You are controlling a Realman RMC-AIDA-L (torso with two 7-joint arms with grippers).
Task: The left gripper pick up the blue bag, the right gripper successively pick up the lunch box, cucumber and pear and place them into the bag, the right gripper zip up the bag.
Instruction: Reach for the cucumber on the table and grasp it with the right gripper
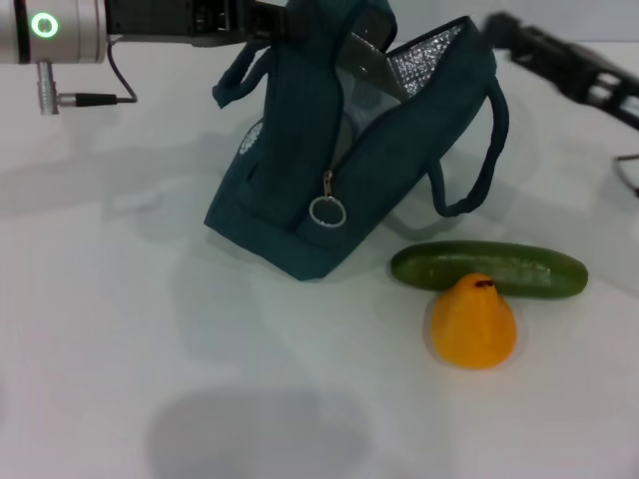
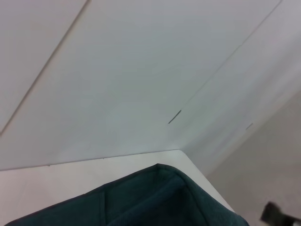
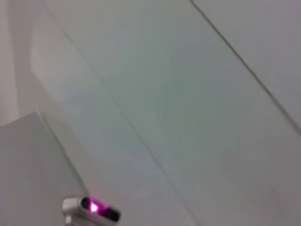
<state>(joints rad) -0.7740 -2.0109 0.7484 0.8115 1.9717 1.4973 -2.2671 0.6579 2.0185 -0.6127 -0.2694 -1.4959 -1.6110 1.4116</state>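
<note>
The blue bag point(image 1: 349, 170) stands tilted on the white counter point(image 1: 150, 329), its mouth open so the silver lining shows, and its zipper pull ring point(image 1: 326, 212) hangs down the front. The left hand point(image 1: 262, 22) holds the bag by its upper edge, closed on the fabric near one handle. The right hand point(image 1: 499, 28) hovers just beyond the bag's far upper corner, on the side away from the left hand; whether it is wide or narrow cannot be told. The cucumber point(image 1: 488, 268) lies on the counter just beside the bag. The pear point(image 1: 473, 321) sits against the cucumber, on the side away from the bag.
</note>
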